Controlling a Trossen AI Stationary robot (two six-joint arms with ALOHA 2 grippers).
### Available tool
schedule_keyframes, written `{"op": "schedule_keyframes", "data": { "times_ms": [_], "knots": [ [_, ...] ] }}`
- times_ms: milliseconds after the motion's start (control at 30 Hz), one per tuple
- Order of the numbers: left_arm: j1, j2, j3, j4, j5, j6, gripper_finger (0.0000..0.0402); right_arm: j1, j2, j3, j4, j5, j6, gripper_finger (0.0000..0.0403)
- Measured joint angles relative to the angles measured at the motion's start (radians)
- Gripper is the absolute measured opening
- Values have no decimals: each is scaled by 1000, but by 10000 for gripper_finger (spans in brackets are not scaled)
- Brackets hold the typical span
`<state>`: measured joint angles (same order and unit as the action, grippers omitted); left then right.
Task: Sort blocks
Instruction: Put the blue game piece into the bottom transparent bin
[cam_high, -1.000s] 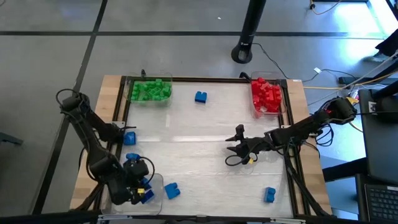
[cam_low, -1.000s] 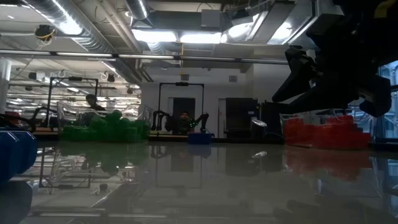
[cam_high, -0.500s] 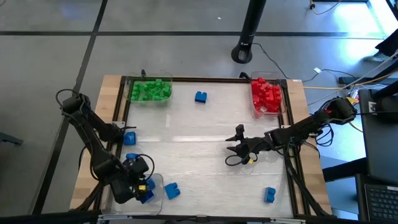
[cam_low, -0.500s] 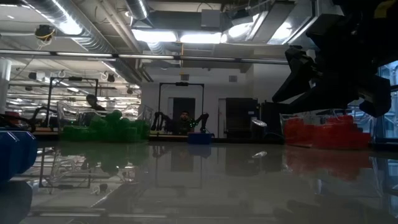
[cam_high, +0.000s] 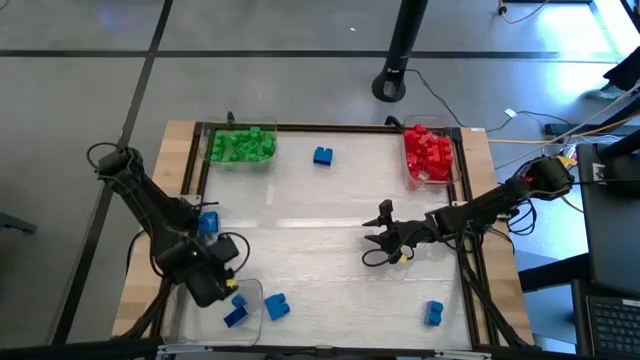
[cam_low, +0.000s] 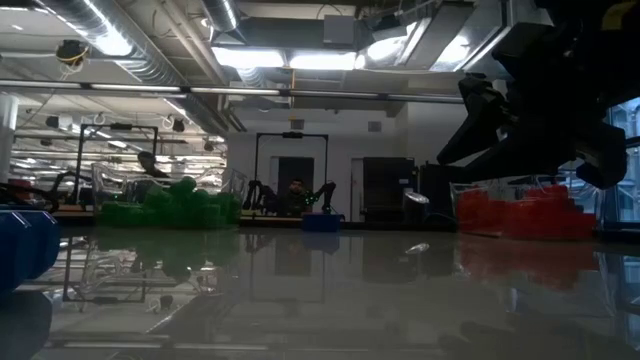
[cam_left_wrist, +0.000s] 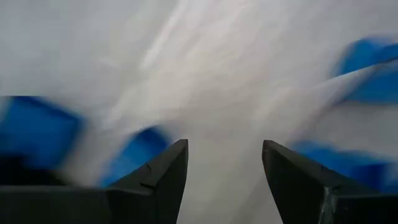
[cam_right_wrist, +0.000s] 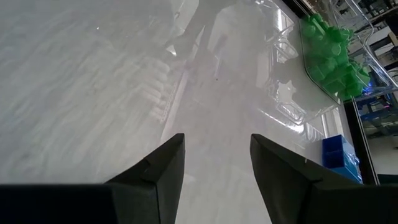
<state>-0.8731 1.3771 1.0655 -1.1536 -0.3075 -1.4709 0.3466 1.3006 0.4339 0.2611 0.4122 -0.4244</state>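
Left claw (cam_left_wrist: 224, 180) released, empty, above a tray (cam_high: 252, 292) of seemingly blue blocks (cam_high: 236, 312); right claw (cam_right_wrist: 216, 168) released, empty, mid-table.

light: ceiling strips, dim | tabletop glare | left wrist view blurred

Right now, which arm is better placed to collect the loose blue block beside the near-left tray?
Left. Its pincer hangs open by that blue block; the right pincer waits mid-table, farther off.

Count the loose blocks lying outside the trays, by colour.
Blue blocks: 5
Red blocks: 0, all are in their tray
Green blocks: 0, all are in their tray
Total: 5
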Motion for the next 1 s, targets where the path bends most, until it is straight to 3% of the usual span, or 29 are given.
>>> {"op": "schedule_keyframes", "data": {
  "times_ms": [167,467,633,1000],
  "knots": [
    [-1,1,-18,-142,17,117,195,0,0,0,-1,7,-1,184],
    [-6,1,-130,-137,31,351,195,0,0,0,-2,3,0,184],
    [-6,1,-164,-128,85,385,195,0,0,0,-1,-2,0,184],
    [-6,2,-220,-79,90,383,195,0,0,0,-1,-2,0,184]
  ]
}}
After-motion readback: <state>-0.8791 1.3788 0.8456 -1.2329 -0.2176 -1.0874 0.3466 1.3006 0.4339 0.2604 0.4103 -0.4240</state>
